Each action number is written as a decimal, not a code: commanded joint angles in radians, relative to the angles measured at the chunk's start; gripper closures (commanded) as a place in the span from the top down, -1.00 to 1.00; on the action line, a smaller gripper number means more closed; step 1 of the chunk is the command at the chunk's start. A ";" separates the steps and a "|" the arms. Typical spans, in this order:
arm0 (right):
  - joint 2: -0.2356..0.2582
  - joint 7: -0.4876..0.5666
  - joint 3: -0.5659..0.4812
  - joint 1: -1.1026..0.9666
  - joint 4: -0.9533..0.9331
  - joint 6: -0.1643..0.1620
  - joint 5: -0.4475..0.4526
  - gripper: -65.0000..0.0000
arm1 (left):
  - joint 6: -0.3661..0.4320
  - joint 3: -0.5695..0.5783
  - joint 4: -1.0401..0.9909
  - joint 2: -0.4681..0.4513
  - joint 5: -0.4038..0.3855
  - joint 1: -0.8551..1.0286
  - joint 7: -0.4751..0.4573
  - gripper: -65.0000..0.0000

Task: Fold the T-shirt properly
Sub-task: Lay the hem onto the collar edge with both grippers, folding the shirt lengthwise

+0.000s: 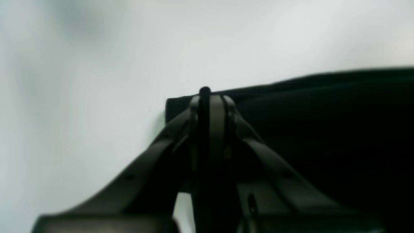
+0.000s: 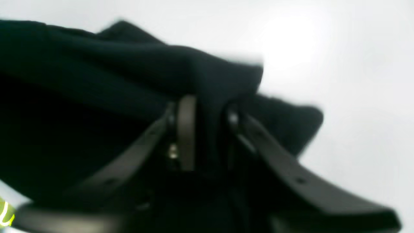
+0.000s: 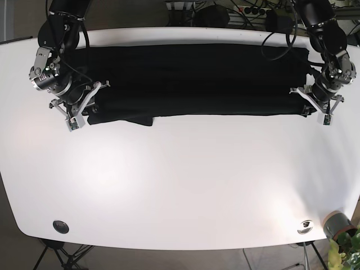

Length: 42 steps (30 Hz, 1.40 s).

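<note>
In the left wrist view the left gripper (image 1: pixel 210 97) has its jaws closed on a corner of the black T-shirt (image 1: pixel 323 129), the dark cloth running off to the right over the pale surface (image 1: pixel 81 97). In the right wrist view, blurred, the right gripper (image 2: pixel 205 110) has its jaws partly open around a bunched fold of the T-shirt (image 2: pixel 97 97), a loose flap sticking out beyond them. In the base view the T-shirt (image 3: pixel 197 79) lies as a long band across the far part of the white surface (image 3: pixel 180 185), an arm at each end. Judging from its narrow shape, a lengthwise fold looks done or nearly done; the near edge is uneven, and folding the band crosswise into a compact stack seems left.
</note>
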 commanded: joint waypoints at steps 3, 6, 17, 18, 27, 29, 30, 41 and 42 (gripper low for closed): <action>-0.010 0.021 0.008 -0.034 0.022 -0.001 0.004 -0.41 | 0.003 -0.007 0.074 -0.020 -0.010 0.042 -0.023 -1.00; -0.018 0.027 0.008 -0.056 0.019 -0.001 0.004 -0.39 | 0.003 -0.007 0.071 -0.022 -0.010 0.064 -0.023 -1.00; -0.026 0.033 0.040 -0.123 0.076 -0.002 0.004 0.36 | 0.003 0.000 0.071 -0.045 -0.004 0.108 0.018 -0.08; -0.029 0.032 0.052 -0.129 0.084 -0.002 0.004 0.40 | 0.003 -0.003 0.071 -0.045 -0.004 0.108 0.018 0.02; -0.041 0.010 0.103 -0.065 0.093 -0.001 0.006 0.50 | 0.003 -0.058 0.148 -0.042 -0.011 0.108 0.013 0.24; -0.044 -0.030 0.103 -0.036 0.093 -0.001 0.006 0.50 | 0.003 -0.076 0.200 -0.036 -0.011 0.108 0.016 0.24; -0.044 -0.048 0.103 -0.025 0.093 -0.001 0.006 0.50 | 0.003 -0.075 0.214 -0.030 -0.011 0.108 0.016 0.24; -0.138 -0.174 0.098 0.062 0.090 -0.001 0.021 0.49 | 0.003 -0.013 0.159 -0.014 -0.010 0.105 0.012 0.24; -0.142 -0.175 0.098 0.062 0.090 -0.001 0.030 0.49 | 0.003 -0.009 0.151 -0.013 -0.010 0.105 0.010 0.24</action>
